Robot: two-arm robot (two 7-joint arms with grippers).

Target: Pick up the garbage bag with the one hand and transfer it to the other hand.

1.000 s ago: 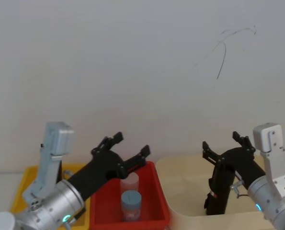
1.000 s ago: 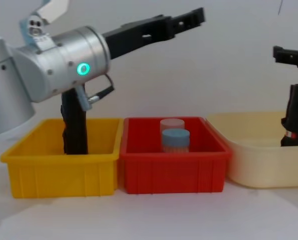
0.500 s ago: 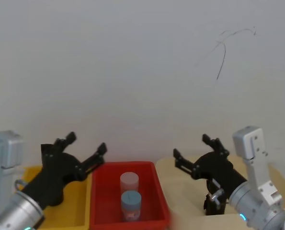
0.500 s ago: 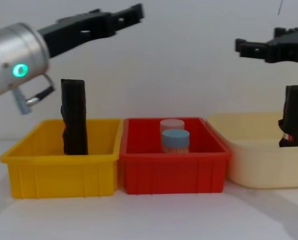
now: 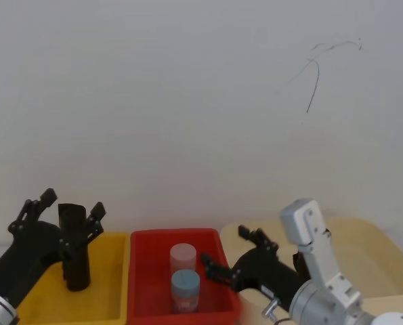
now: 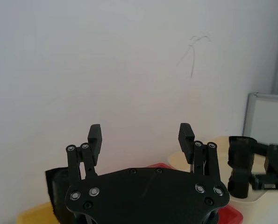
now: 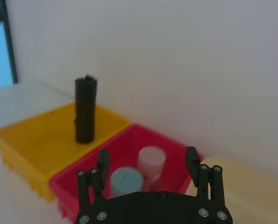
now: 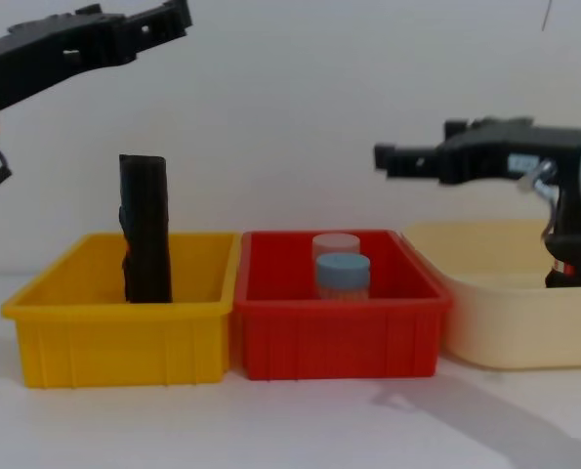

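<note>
My guess was that the left gripper (image 6: pixel 140 134), up above the yellow bin (image 8: pixel 124 342), could grab the look-alike black roll (image 8: pixel 145 230) there by mistake, or a finger could bump the tall garbage bag (image 8: pixel 573 244) over. The bag stood in the cream tub (image 8: pixel 485 322), well away from its left wall, long side straight up, red label low. Both grippers had fingers apart and held nothing; the right gripper (image 5: pixel 225 246) hung above the red bin (image 8: pixel 339 337).

The left claw (image 6: pixel 140 135) and right claw (image 7: pixel 147 161) are matte black linkages studded with small silver screws (image 6: pixel 94 191); the right arm (image 5: pixel 317 305) is silver-grey, carrying a white boxy block (image 5: pixel 299 220).
</note>
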